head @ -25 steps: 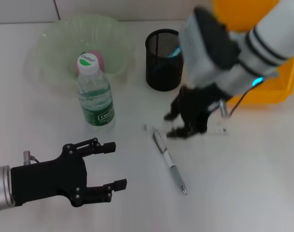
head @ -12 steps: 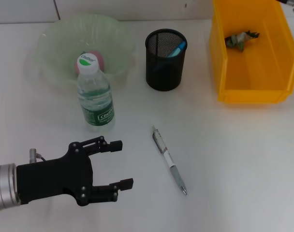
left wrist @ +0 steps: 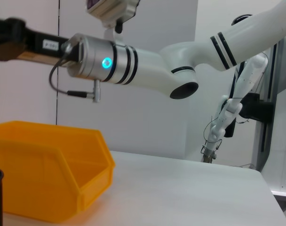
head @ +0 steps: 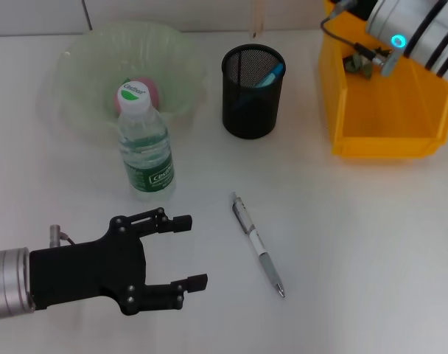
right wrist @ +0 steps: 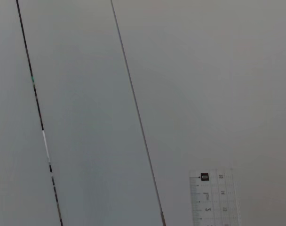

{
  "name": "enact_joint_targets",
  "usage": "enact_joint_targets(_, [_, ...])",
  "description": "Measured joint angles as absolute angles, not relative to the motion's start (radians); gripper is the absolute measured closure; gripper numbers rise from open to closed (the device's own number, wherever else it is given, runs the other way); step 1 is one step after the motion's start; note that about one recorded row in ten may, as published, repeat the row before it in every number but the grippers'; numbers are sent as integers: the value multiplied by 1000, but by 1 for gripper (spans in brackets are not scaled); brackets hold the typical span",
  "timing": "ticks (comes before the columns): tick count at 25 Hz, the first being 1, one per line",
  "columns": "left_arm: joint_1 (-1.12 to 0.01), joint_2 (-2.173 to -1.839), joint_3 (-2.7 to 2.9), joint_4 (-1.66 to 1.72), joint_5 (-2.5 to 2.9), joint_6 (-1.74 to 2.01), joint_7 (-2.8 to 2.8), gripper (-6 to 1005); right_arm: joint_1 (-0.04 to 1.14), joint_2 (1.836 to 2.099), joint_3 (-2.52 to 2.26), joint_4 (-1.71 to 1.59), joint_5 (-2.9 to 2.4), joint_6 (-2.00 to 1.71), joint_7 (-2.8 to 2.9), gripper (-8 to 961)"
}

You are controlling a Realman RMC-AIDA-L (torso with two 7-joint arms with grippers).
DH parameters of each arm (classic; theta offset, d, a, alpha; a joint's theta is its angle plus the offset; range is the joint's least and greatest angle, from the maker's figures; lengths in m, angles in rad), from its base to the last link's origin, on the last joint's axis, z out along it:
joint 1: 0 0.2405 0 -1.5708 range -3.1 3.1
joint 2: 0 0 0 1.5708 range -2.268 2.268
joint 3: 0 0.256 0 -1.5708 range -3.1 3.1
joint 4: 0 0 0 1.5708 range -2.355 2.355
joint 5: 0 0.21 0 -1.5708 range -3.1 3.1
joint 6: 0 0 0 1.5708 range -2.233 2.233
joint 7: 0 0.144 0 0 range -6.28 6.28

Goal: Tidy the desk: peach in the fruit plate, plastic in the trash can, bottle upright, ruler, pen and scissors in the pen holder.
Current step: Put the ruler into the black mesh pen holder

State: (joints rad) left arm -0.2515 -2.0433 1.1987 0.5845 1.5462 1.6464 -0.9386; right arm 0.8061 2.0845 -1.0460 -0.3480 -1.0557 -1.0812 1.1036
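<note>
Head view, desk [head: 371,243]: white surface carrying everything listed below.
Trash can [head: 386,110]: yellow bin at the far right; crumpled plastic [head: 360,63] lies inside it, partly hidden by the right arm.
Fruit plate [head: 84,59]: pale green, far left; the pink peach [head: 152,94] sits in it, just behind the bottle cap.
Right arm [head: 412,29]: white with black bands, raised above the trash can at the upper right corner; its gripper lies outside the head view, so I cannot tell how its fingers stand.
Left gripper [head: 191,251]: black, low at the near left, fingers spread apart with nothing between them, well short of the pen.
Pen holder [head: 252,92]: black mesh cup between plate and trash can, a blue-tipped item inside.
Bottle [head: 144,147]: upright, green label, white cap, just in front of the plate.
Pen [head: 257,245]: lying flat on the desk, near the middle, tip toward the robot.
Ruler [right wrist: 213,197]: clear, seen faintly at the top edge of the head view and in the right wrist view against a grey wall.
</note>
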Motion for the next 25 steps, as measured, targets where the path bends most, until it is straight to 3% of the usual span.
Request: enact_joint_targets(25, [-253, -2060, 1207, 584, 1556, 1653, -920, 187, 829, 2091, -1110, -271, -1052, -1014, 941, 492])
